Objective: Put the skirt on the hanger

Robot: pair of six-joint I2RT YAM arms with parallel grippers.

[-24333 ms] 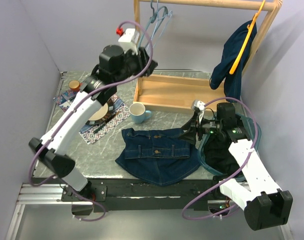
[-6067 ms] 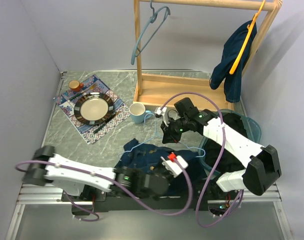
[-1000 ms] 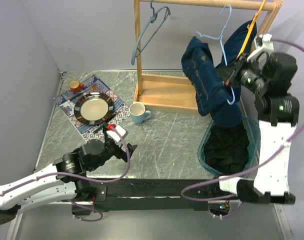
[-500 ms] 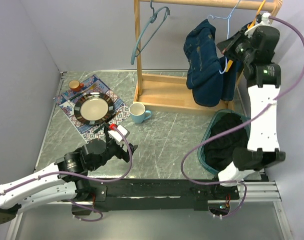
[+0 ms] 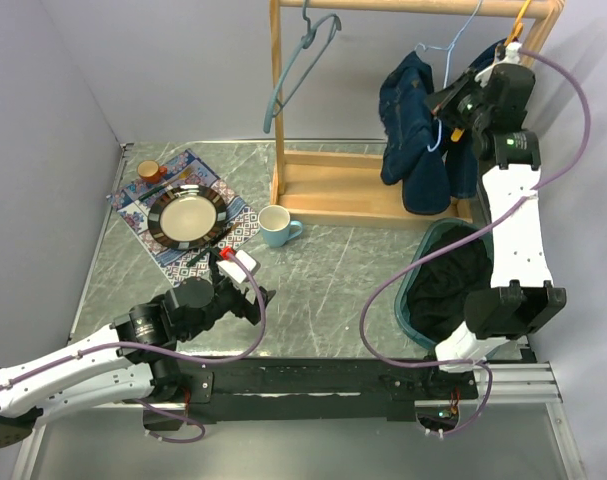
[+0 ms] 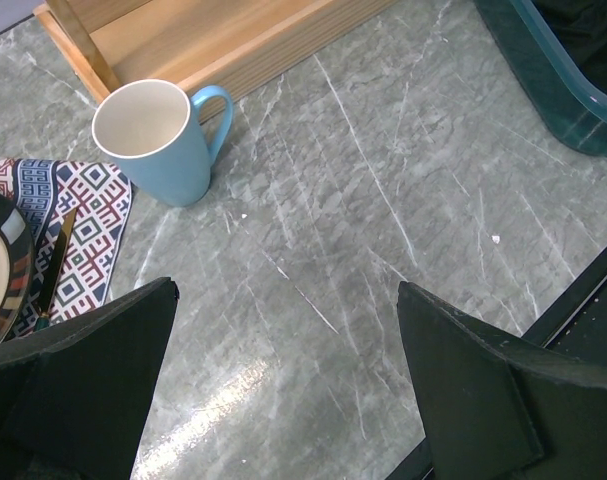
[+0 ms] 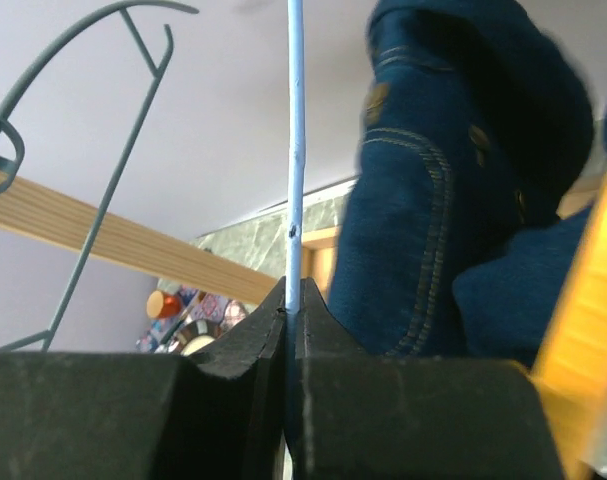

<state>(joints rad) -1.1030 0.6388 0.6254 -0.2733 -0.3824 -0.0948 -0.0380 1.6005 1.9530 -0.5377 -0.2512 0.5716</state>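
The dark denim skirt (image 5: 408, 115) hangs draped on a light-blue wire hanger (image 5: 453, 45), up by the wooden rack's top rail (image 5: 403, 6). The hanger's hook reaches the rail; whether it rests on it I cannot tell. My right gripper (image 5: 446, 102) is raised beside the skirt and shut on the hanger. In the right wrist view its jaws (image 7: 294, 300) pinch the thin blue hanger wire (image 7: 295, 150), with the skirt (image 7: 433, 200) just to the right. My left gripper (image 5: 261, 297) is low over the table, open and empty (image 6: 285, 290).
A teal hanger (image 5: 301, 60) hangs at the rail's left end, an orange hanger (image 5: 520, 18) at its right. A teal bin (image 5: 415, 290) of dark cloth stands under the right arm. A blue mug (image 6: 153, 135), a plate (image 5: 187, 215) on a patterned mat, and the rack's base (image 5: 333, 185) are nearby.
The right arm has lifted the hanger with the skirt upward, bringing the hook from below the rail up to it. The left arm has moved down and aside, and its gripper has opened.
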